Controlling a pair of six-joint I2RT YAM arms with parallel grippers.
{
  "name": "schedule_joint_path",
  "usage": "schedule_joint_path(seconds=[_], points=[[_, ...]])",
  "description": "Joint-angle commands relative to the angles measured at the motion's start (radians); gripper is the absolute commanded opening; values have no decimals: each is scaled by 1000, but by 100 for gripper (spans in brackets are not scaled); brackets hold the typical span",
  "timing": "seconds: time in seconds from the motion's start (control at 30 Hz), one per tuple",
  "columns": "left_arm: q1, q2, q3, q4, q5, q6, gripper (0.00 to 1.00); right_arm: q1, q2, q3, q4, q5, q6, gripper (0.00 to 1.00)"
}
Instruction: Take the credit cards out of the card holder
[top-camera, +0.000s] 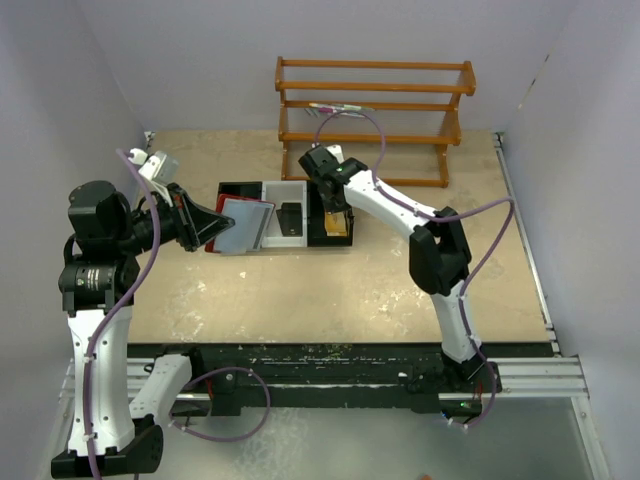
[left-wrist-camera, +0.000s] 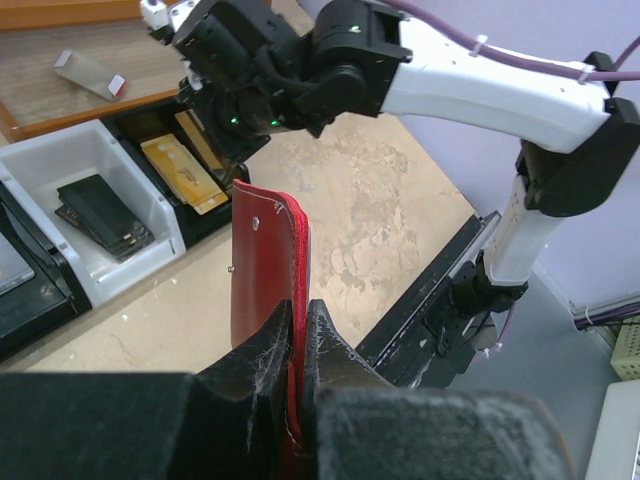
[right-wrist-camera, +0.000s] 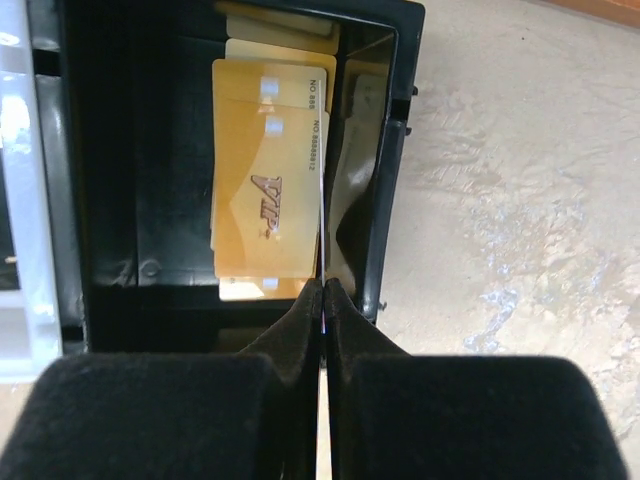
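left arm (top-camera: 97, 350), right arm (top-camera: 378, 200): white moulded links between black cylindrical joint housings. thin purple cable (left-wrist-camera: 530, 60) runs along each arm; a white zip tie (left-wrist-camera: 480, 45) straps it on the right one. small green lights (left-wrist-camera: 352, 14) on the right wrist housing. left gripper (left-wrist-camera: 298, 312) and right gripper (right-wrist-camera: 322, 288) all black, fingers (right-wrist-camera: 285, 335) wedge-shaped, tapering to thin tips, matte, faintly fuzzy surface.

Left gripper (top-camera: 203, 226) holds the wallet (top-camera: 241, 223) over the left side of the 3-bin tray (top-camera: 285, 240); right gripper (top-camera: 336, 213) hangs over its right bin.
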Motion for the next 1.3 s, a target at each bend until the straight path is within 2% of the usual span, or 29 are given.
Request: schedule_joint_path(seconds=[0.0, 0.27, 0.47, 0.57, 0.73, 0.83, 1.0, 1.1, 1.27], points=[[4, -15, 40, 81, 50, -36, 1, 15, 58, 98, -87, 98, -10, 0], [4, -13, 79, 85, 69, -56, 1, 22, 139, 154, -78, 75, 0, 0], [4, -8, 69, 109, 75, -82, 1, 22, 132, 159, -63, 59, 13, 23], [4, -8, 62, 114, 75, -86, 1, 23, 111, 147, -55, 48, 20, 38], [4, -13, 51, 119, 76, -91, 1, 22, 39, 142, -54, -19, 52, 44], [4, -12, 48, 119, 85, -95, 1, 22, -42, 127, -23, -117, 57, 47], [4, -15, 47, 99, 90, -61, 1, 21, -291, 17, 120, -293, -13, 55], [4, -10, 33, 76, 81, -18, 1, 8, -440, -54, 184, -409, -91, 66], [3, 21, 10, 76, 127, 23, 1, -6, -644, -136, 275, -763, -254, 82]])
